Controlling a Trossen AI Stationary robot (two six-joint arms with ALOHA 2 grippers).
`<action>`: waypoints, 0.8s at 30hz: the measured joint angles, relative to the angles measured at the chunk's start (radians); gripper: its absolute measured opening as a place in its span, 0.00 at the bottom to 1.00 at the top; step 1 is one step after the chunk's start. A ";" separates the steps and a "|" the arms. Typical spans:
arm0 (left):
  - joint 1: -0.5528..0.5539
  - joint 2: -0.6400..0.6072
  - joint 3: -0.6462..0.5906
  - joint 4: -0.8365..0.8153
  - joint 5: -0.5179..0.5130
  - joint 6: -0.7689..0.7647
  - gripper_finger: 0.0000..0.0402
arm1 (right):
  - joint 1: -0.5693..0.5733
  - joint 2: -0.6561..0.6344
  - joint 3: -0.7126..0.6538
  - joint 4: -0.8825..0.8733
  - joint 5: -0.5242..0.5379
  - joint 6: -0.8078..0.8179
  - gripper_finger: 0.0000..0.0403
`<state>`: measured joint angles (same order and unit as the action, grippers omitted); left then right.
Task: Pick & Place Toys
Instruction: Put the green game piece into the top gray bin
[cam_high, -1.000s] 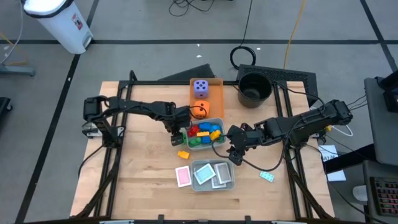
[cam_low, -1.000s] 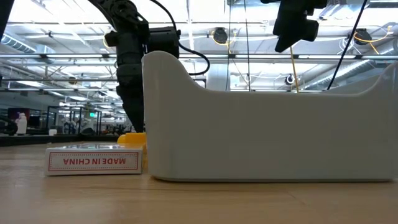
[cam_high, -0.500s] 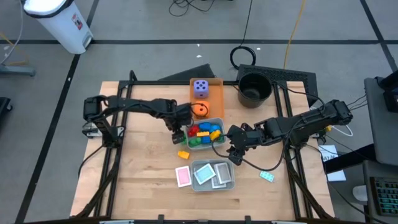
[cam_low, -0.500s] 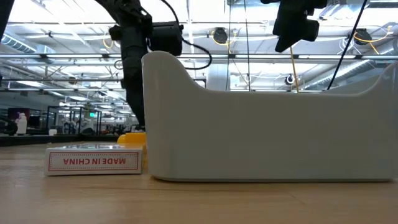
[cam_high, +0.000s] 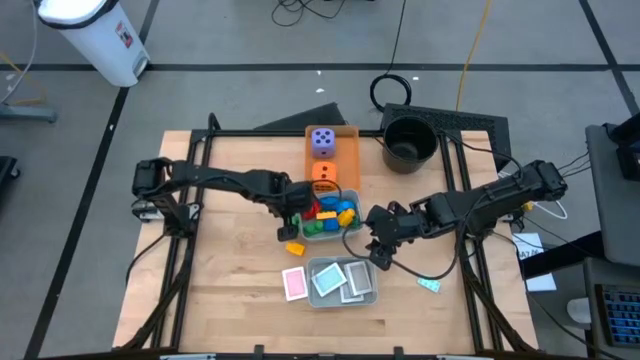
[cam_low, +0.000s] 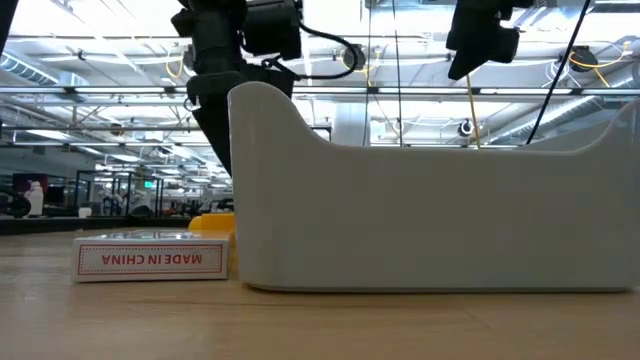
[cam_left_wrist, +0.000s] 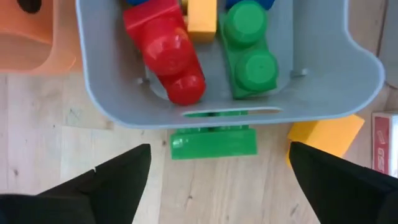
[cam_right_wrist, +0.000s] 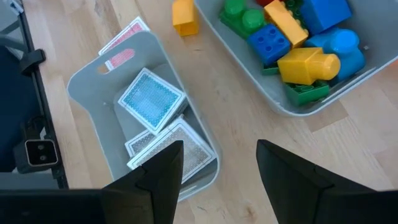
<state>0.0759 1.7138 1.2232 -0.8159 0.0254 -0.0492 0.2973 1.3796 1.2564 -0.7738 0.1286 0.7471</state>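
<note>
My left gripper hangs open above the near-left wall of the grey tray that holds red, green, blue and yellow bricks. Below it a green brick lies on the table against that wall, and a yellow brick lies nearby. The purple die and the orange die sit on the flat orange tray. My right gripper hovers open between the brick tray and the card tray. A pink card lies on the table and a teal card lies in the card tray.
A black pot stands at the far right of the table. In the low view the card tray's white wall fills the front and hides my left fingertips. A card box lies beside the yellow brick.
My left gripper has risen and drawn a little toward the table's near edge, away from the orange die. My right arm has kept still.
</note>
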 joint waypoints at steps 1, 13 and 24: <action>-0.007 0.000 0.000 0.003 -0.006 -0.002 0.95 | 0.005 0.000 0.000 0.000 0.000 0.000 0.49; -0.018 0.000 0.000 0.005 -0.031 -0.125 0.98 | 0.019 0.000 0.000 0.024 0.001 0.010 0.49; 0.003 0.000 0.000 0.018 -0.079 -0.129 0.98 | 0.019 0.000 0.000 0.045 0.001 0.010 0.49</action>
<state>0.0793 1.7142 1.2228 -0.7980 -0.0540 -0.1786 0.3164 1.3796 1.2564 -0.7291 0.1299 0.7572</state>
